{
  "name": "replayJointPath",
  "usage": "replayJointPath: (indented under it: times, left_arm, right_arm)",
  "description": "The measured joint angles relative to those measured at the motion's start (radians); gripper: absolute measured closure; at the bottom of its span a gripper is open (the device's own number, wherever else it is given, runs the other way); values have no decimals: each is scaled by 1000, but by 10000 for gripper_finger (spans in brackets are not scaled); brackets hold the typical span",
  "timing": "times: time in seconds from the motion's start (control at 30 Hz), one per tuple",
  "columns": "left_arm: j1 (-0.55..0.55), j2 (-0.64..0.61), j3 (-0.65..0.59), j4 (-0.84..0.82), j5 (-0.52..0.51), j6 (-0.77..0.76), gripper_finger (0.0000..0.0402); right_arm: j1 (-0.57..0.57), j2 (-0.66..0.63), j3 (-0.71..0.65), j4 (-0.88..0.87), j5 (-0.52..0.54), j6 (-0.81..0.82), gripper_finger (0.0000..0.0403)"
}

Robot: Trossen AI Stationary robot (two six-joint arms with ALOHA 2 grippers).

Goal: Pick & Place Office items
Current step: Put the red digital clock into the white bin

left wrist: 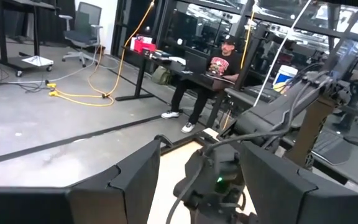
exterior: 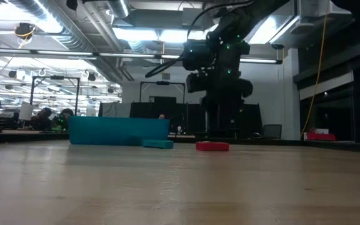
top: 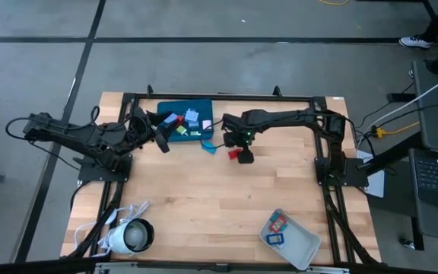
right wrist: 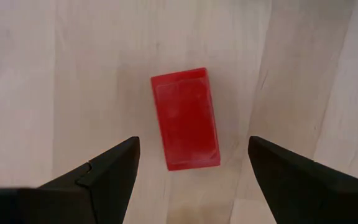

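Note:
A red block [right wrist: 185, 118] lies flat on the wood, a little right of the teal tray [top: 167, 110]; it also shows as the red block [exterior: 212, 146] in the low view. My right gripper [right wrist: 191, 168] hovers over it, open and pointing down, with one finger on each side and touching nothing. A small teal piece [top: 209, 146] rests on the table by the tray's near right corner. Several coloured pieces [top: 190, 119] sit in the teal tray. My left gripper [top: 160, 141] waits open at the tray's left side.
A grey tray [top: 304, 245] near the table's near right corner holds a red and a blue piece [top: 277, 228]. A white round corded device [top: 130, 236] sits at the near left corner. A seated person [left wrist: 219, 68] shows in the room beyond the table.

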Motion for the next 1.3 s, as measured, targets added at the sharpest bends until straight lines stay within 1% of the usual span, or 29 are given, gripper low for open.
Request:
replayJointPath:
  times: [0.27,0.63,0.8,0.9,0.97,1.03,1.2,1.3]
  left_arm:
    - [0,0,0,5,1,-21,185]
    - [0,1,0,-2,2,-26,195]
    - [13,1,0,-9,3,-25,203]
    - [30,1,0,-9,15,-25,205]
    - [43,1,0,-9,33,-26,205]
    - [52,1,0,-9,50,-26,206]
    - [68,1,0,-9,71,-32,206]
    - [77,1,0,-9,82,-32,206]
  right_arm:
    - [0,0,-49,89,-7,22,99]
    - [-1,0,-113,133,-54,22,99]
    - [-2,-2,-146,164,-57,48,99]
    - [-1,-2,-148,182,-37,75,103]
    - [-2,-2,-149,203,-35,91,116]
    - [-2,-1,-149,214,-33,94,145]
    - [-3,-1,-148,212,-33,94,261]
    - [-11,-1,-148,213,-71,95,258]
